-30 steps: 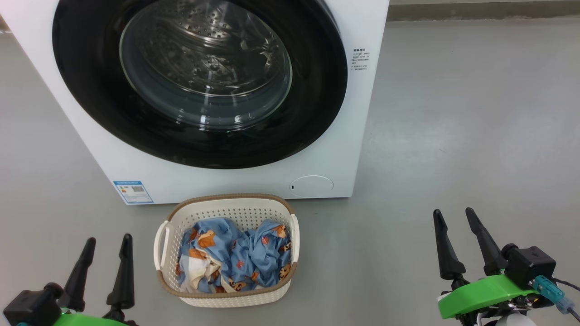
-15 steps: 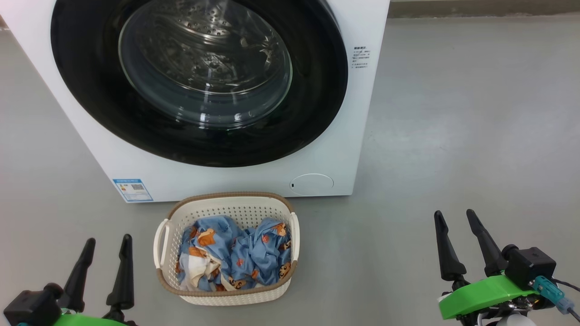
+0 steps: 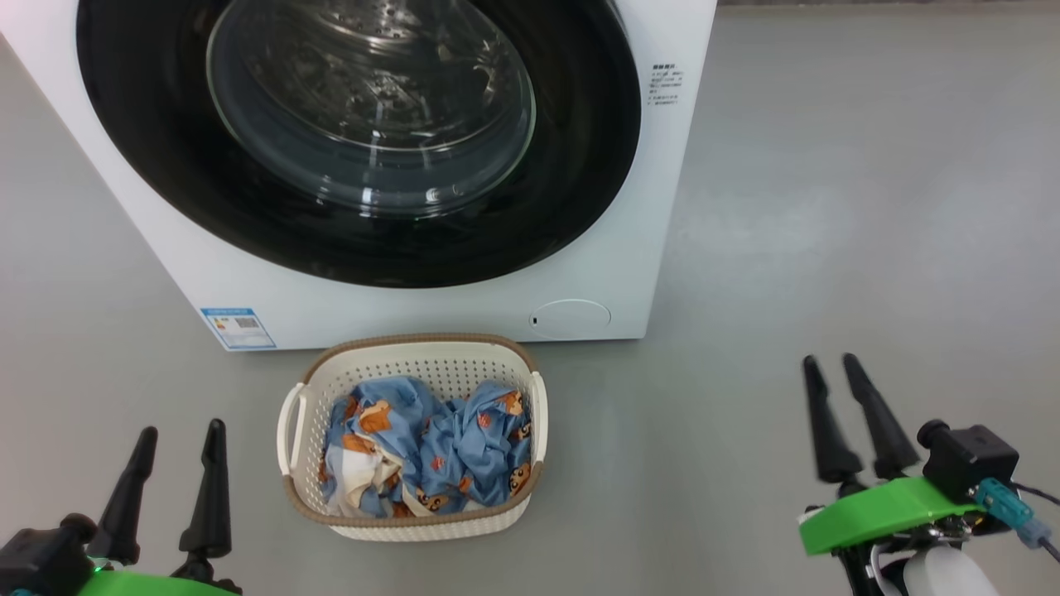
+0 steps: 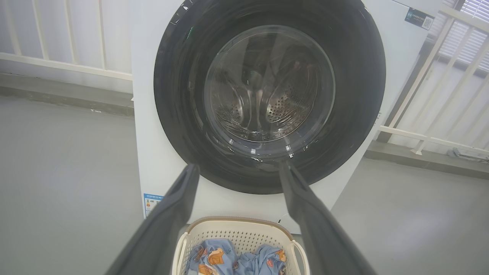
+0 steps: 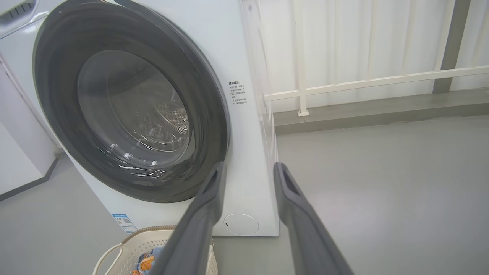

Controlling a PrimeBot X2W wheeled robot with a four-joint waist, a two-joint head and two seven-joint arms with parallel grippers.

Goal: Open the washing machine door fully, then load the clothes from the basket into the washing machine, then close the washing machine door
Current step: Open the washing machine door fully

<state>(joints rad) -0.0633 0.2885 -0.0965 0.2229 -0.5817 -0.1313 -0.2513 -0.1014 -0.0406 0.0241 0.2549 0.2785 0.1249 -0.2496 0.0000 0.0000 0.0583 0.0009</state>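
Observation:
The white washing machine [image 3: 654, 207] stands ahead, and its round black-rimmed door [image 3: 580, 165] lies shut against its front. In front of it on the floor is the cream basket [image 3: 414, 341], which holds the blue bear-print clothes [image 3: 439, 451]. My left gripper [image 3: 183, 427] hangs open at the lower left, left of the basket and apart from it. My right gripper [image 3: 830, 359] is at the lower right, well clear of the basket, with its fingers apart and nothing between them. The left wrist view looks past my left gripper [image 4: 238, 166] at the door [image 4: 359, 95] and the basket [image 4: 237, 221].
Grey floor [image 3: 869, 207] stretches wide to the right of the machine. White railings [image 5: 363, 82] and a low kerb run behind it. A blue label [image 3: 238, 328] and a small round flap [image 3: 570, 318] sit low on the machine's front.
My right gripper's fingers have drawn closer together. The head view has shifted a little, so the machine and basket sit higher in it. The left gripper stays open.

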